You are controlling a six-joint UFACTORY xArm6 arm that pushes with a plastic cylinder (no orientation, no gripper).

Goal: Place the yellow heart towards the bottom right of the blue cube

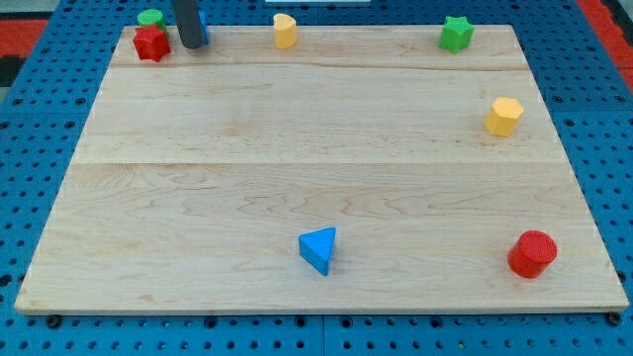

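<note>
The yellow heart sits at the tabletop's top edge, to the view's right of the tool, a bare rod holding nothing, whose tip rests just right of the red star. A sliver of blue peeks out behind the rod, probably the blue cube. Heart and cube lie roughly level, so the heart likely needs nudging down and leftward

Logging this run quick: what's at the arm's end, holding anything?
No claw: my tip holds nothing, at the view's top left, beside the red block.
</note>
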